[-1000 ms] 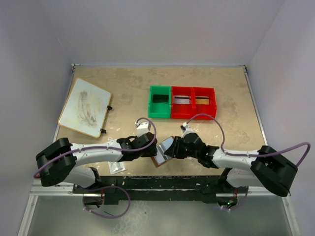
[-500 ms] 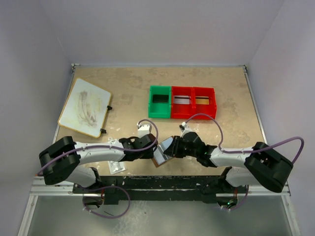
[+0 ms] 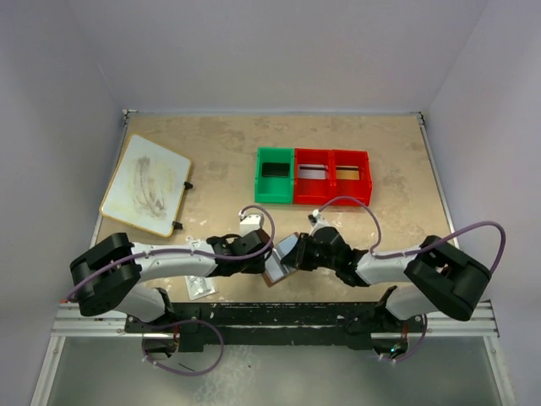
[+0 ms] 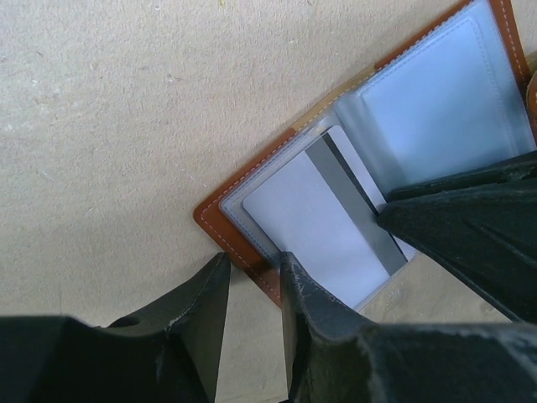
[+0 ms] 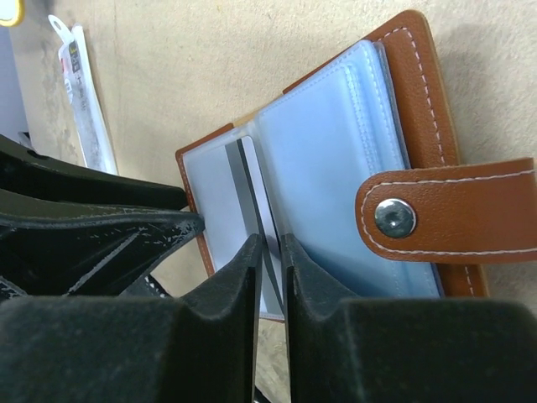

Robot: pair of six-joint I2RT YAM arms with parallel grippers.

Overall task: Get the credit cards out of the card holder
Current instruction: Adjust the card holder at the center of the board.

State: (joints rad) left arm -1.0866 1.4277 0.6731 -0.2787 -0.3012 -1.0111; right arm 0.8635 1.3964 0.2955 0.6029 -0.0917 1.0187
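Both arms meet low over card holder (image 3: 275,269).

The card holder (image 4: 252,180), brown leather with white stitching, is laid open on the table at the lower centre of the top view; a snap tab (image 5: 436,210) is seen; a silvery credit card (image 4: 336,210) with a dark stripe is tucked in a bluish-grey pocket.

Both tools, L (image 3: 259,264) & R (image 3: 293,258), at open card holder (image 3: 279,260), table (image 3: 220,161) front edge.
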